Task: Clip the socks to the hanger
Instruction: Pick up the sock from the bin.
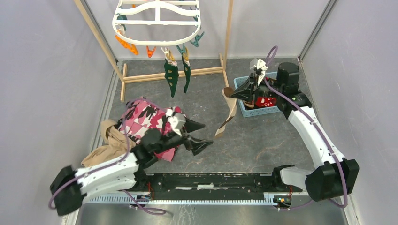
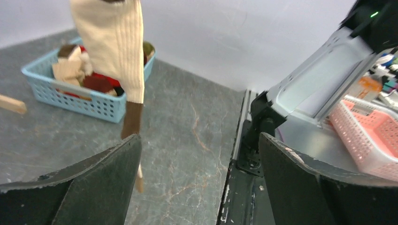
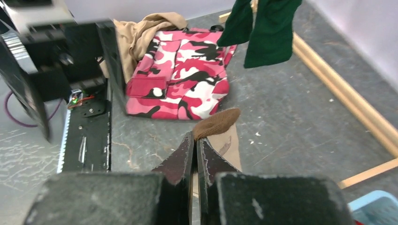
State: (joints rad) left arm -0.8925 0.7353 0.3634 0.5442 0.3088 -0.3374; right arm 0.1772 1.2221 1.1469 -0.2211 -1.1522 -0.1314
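Right jaws clenched on tan sock [image 1: 231, 108] near its brown end, centre frame; left jaws released. Sock judged light, limp; take dangling end.

The white oval hanger [image 1: 157, 22] is hung with orange, teal and white clips. Two dark green socks [image 1: 171, 78] are clipped side by side at its near rim. A ribbed tan sock [image 1: 231, 108], brown-toed, is held dangling to the hanger's lower right; a red sock [image 1: 266, 101] is seen farther right.

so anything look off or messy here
Only the pink camouflage garment and tan cloth, heaped crumpled at the left of the table, not hung or in the blue basket. Nothing looks spilled or broken.
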